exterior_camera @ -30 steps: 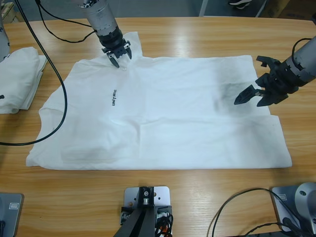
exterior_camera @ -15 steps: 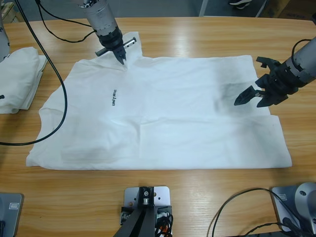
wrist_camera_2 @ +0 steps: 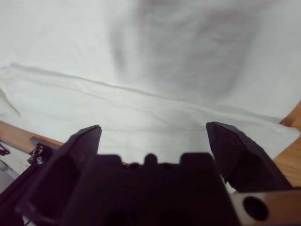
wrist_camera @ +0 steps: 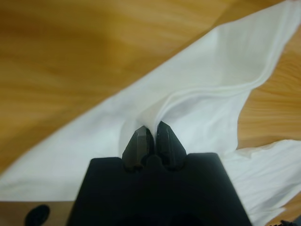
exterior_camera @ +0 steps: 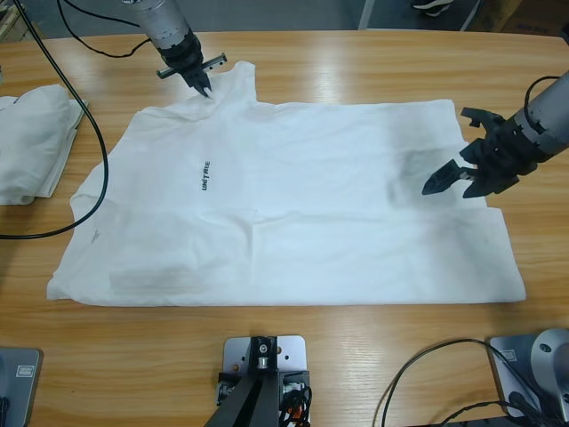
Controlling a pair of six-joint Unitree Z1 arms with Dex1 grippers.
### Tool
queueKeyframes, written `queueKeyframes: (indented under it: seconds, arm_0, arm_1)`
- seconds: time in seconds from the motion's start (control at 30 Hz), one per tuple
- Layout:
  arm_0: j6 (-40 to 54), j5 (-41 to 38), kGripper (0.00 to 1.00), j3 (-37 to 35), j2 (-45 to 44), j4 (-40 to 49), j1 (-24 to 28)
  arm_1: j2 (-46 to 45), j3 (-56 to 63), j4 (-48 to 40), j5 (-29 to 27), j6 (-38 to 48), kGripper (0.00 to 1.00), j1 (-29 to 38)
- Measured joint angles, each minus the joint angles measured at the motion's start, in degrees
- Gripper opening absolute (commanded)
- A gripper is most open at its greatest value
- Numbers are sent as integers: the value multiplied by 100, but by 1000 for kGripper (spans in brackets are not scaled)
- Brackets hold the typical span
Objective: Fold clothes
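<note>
Item: large white fabric T-shirt with small black chest lettering (exterior_camera: 267,213), spread flat mid-table. Change: left gripper (exterior_camera: 203,86), jaws pinched closed on the shirt's far sleeve edge, has drawn that fabric outward toward the table's far side since a second ago; likely smoothing with the near side already folded over. Right gripper (exterior_camera: 462,178), jaws spread wide, unchanged above the hem end. Surface: long wooden table (exterior_camera: 356,62); folded white garments (exterior_camera: 31,142) at one end. Room: barely visible

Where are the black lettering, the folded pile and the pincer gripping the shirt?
Lettering (exterior_camera: 205,176), high view, middle of the print.
Folded pile (exterior_camera: 31,142), high view, its top layer.
Left pincer (exterior_camera: 204,88), high view, tips shut on the shirt (exterior_camera: 293,213).
</note>
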Motion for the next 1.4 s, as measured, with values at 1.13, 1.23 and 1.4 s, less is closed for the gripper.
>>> queueKeyframes:
  seconds: [1.13,1.23,1.4]
  arm_0:
    - [1536,-131,0,0,-474,-95,456]
    - [1529,-131,0,0,-474,-95,456]
    - [1498,-135,0,0,-474,-95,456]
  arm_1:
    - [1612,-1578,-2232,-148,-1188,715,-1740]
    - [1859,-1659,-2232,-80,-1188,684,-1751]
    - [2037,-1756,-2231,108,-1188,386,-1830]
